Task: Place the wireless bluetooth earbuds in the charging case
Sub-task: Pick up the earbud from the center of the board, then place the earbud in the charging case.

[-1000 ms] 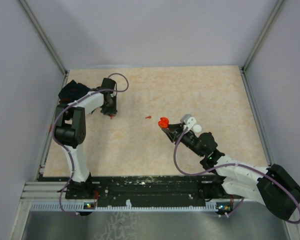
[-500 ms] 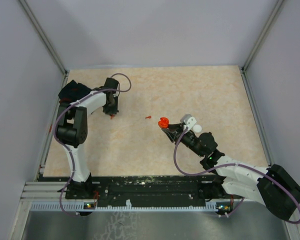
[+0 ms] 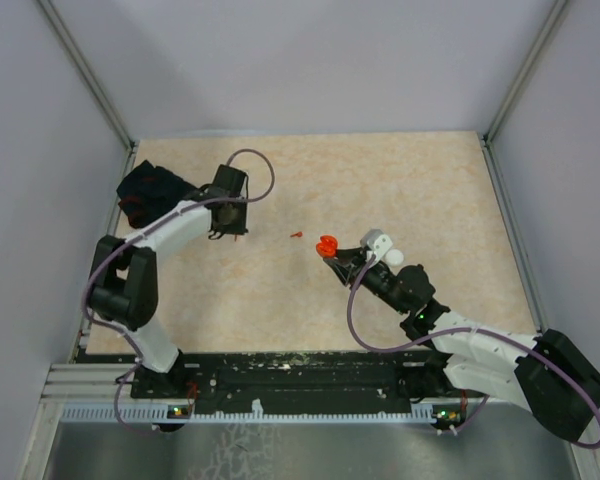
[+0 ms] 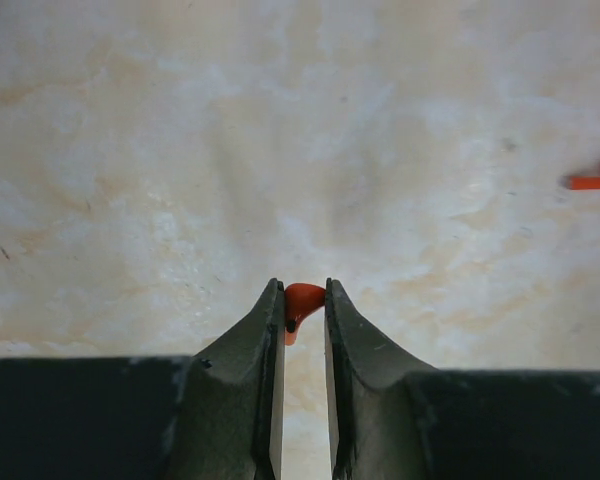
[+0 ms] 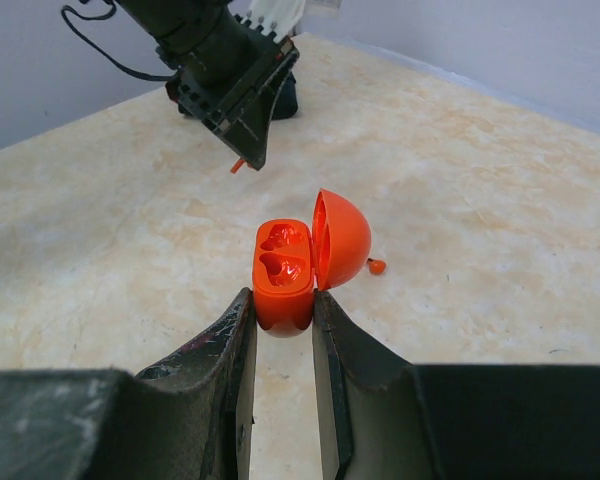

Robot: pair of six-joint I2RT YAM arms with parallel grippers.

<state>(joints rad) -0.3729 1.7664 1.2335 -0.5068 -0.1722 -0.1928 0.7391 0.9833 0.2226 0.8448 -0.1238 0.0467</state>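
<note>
My right gripper (image 5: 282,305) is shut on the open orange charging case (image 5: 285,275), lid hinged to the right, both wells empty; it also shows in the top view (image 3: 327,244). My left gripper (image 4: 302,292) is shut on one red earbud (image 4: 301,303), held off the table at the left in the top view (image 3: 238,233); its stem shows below the fingers in the right wrist view (image 5: 238,165). A second red earbud (image 3: 297,235) lies on the table between the arms, also in the left wrist view (image 4: 595,178) and behind the case (image 5: 377,266).
A black cloth (image 3: 145,188) lies at the table's far left edge behind the left arm. Grey walls and frame posts close in the tabletop (image 3: 400,180) on three sides.
My left gripper has lifted with the red earbud and moved slightly right, toward the table's middle. The right arm and the case have not moved.
</note>
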